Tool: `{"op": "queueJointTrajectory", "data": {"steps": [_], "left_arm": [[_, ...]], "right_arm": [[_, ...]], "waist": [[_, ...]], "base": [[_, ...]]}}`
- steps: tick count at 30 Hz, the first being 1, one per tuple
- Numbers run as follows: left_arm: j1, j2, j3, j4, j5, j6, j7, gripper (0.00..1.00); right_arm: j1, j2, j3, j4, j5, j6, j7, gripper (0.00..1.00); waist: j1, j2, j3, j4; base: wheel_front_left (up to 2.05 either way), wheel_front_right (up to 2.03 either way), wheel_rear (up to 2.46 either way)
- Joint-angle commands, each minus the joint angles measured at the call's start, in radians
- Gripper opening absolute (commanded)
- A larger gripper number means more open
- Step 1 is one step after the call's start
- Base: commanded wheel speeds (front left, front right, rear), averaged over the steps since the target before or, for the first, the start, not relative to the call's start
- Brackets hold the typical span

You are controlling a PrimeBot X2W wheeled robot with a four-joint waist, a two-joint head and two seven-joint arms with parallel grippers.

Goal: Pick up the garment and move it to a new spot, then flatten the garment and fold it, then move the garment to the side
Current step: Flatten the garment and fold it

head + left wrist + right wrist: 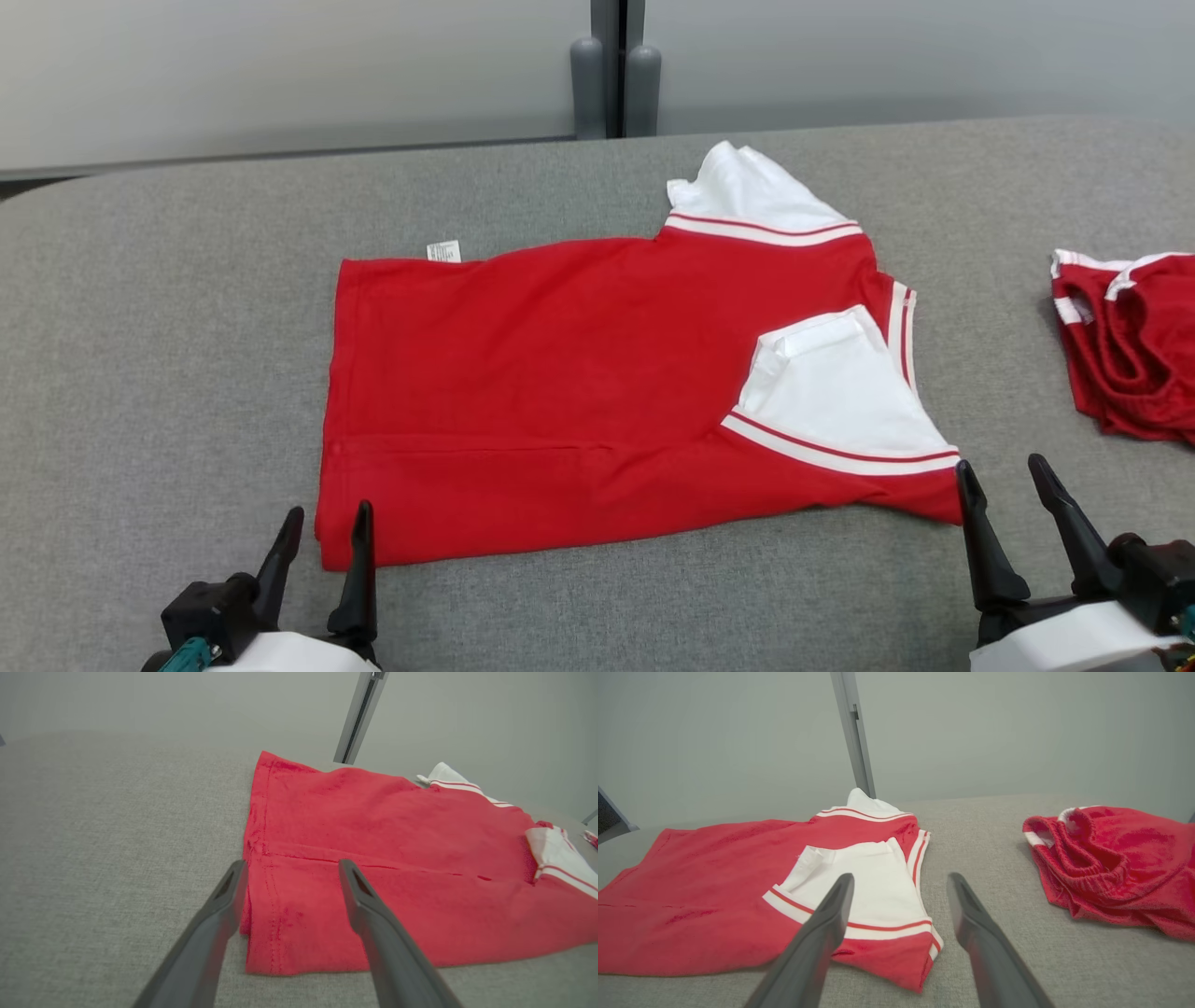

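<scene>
The garment (579, 373) is a red shirt with white sleeves and white-striped trim. It lies flat on the grey surface with its near long edge folded over and one white sleeve (836, 387) turned in on top. My left gripper (322, 525) stands open at the shirt's near left hem corner (280, 924), which lies between its tips in the left wrist view. My right gripper (1004, 476) stands open at the near right corner (901, 961), just off the cloth. The garment (738, 872) spreads to the left in the right wrist view.
A second red piece with white trim (1130, 345) lies bunched at the right edge, also red shorts-like cloth (1106, 863) in the right wrist view. The grey padded table (168, 373) ends at a pale wall with a dark post (611, 75) behind.
</scene>
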Motion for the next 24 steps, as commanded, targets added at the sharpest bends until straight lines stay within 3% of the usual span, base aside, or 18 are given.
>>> {"op": "queueJointTrajectory", "data": {"steps": [1, 12, 13, 14, 15, 16, 24], "left_arm": [[-0.021, 0.005, 0.001, 0.029, -0.011, -0.009, 0.004, 1.0], [-0.107, -0.007, -0.002, 0.215, -0.075, -0.041, 0.067, 1.0], [-0.11, -0.009, -0.007, 0.219, -0.077, -0.044, 0.074, 0.79], [-0.113, -0.008, -0.014, 0.223, -0.076, -0.049, 0.082, 0.1], [-0.114, -0.009, -0.017, 0.225, -0.082, -0.05, 0.092, 0.0], [-0.115, -0.01, -0.02, 0.223, -0.082, -0.052, 0.094, 0.0], [-0.094, 0.008, -0.007, 0.141, -0.097, -0.045, 0.09, 0.0]], "right_arm": [[-0.022, -0.005, 0.0, 0.03, 0.01, 0.0, -0.001, 1.0], [-0.163, 0.01, 0.048, 0.335, 0.076, 0.0, -0.024, 1.0], [-0.175, 0.01, 0.059, 0.353, 0.084, 0.0, -0.025, 1.0], [-0.182, 0.015, 0.068, 0.373, 0.098, 0.0, -0.02, 0.85], [-0.187, 0.017, 0.078, 0.388, 0.107, 0.0, -0.02, 0.42], [-0.194, 0.016, 0.087, 0.393, 0.115, 0.0, -0.034, 0.0], [-0.177, -0.011, 0.101, 0.374, 0.153, 0.0, -0.074, 0.0]], "waist": [[0.0, -0.0001, 0.033, 0.008], [0.0, -0.0001, 0.107, 0.026], [0.0, -0.0001, 0.108, 0.029], [0.0, -0.0001, 0.109, 0.031], [0.0, -0.0001, 0.109, 0.032], [0.0, -0.0001, 0.108, 0.034], [0.0, -0.0001, 0.078, 0.047]], "base": [[0.0, 0.0, 0.0], [0.0, 0.0, 0.0], [0.0, 0.0, 0.0], [0.0, 0.0, 0.0], [0.0, 0.0, 0.0], [0.0, 0.0, 0.0], [0.0, 0.0, 0.0]]}}
